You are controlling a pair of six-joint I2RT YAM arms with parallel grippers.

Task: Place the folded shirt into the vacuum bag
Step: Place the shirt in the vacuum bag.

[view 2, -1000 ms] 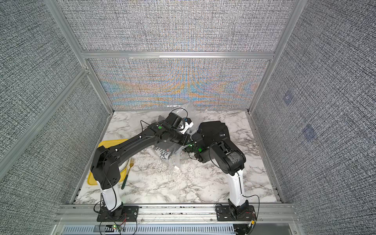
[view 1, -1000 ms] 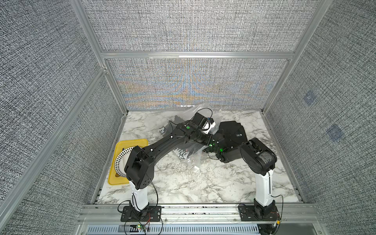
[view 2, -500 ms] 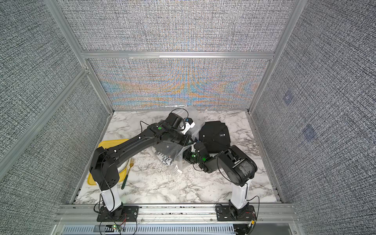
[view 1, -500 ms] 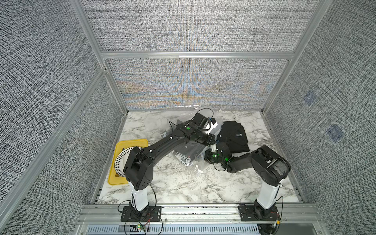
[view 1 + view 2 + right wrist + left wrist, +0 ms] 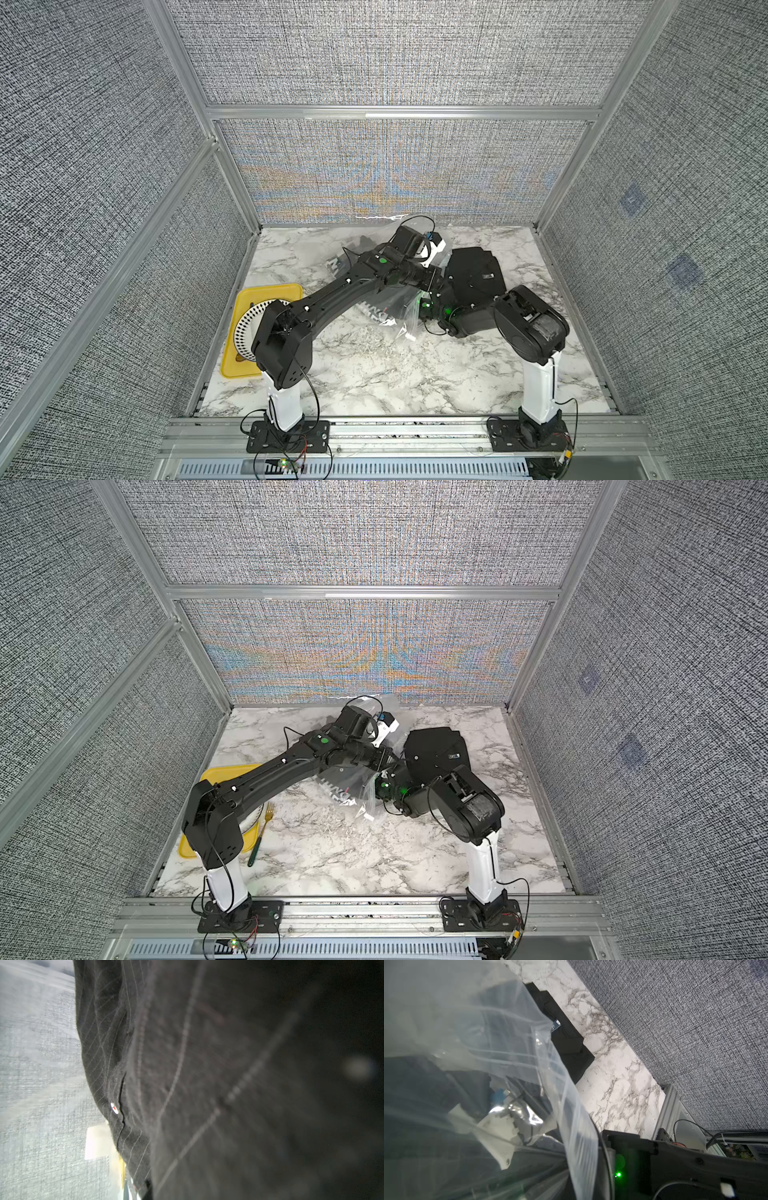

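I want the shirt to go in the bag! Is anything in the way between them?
Nothing visible is. The shirt lies on the table right beside the bag, whose edge hangs next to it. Only the two grippers are there, at the bag.

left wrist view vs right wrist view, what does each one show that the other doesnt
Only left wrist: the crinkly clear plastic vacuum bag, the white marble tabletop and the folded black shirt lying flat with a small blue tag. Only right wrist: blurred close-up black pinstriped fabric with a tiny white-and-red mark. Both: black cloth; whether the same garment is unclear.
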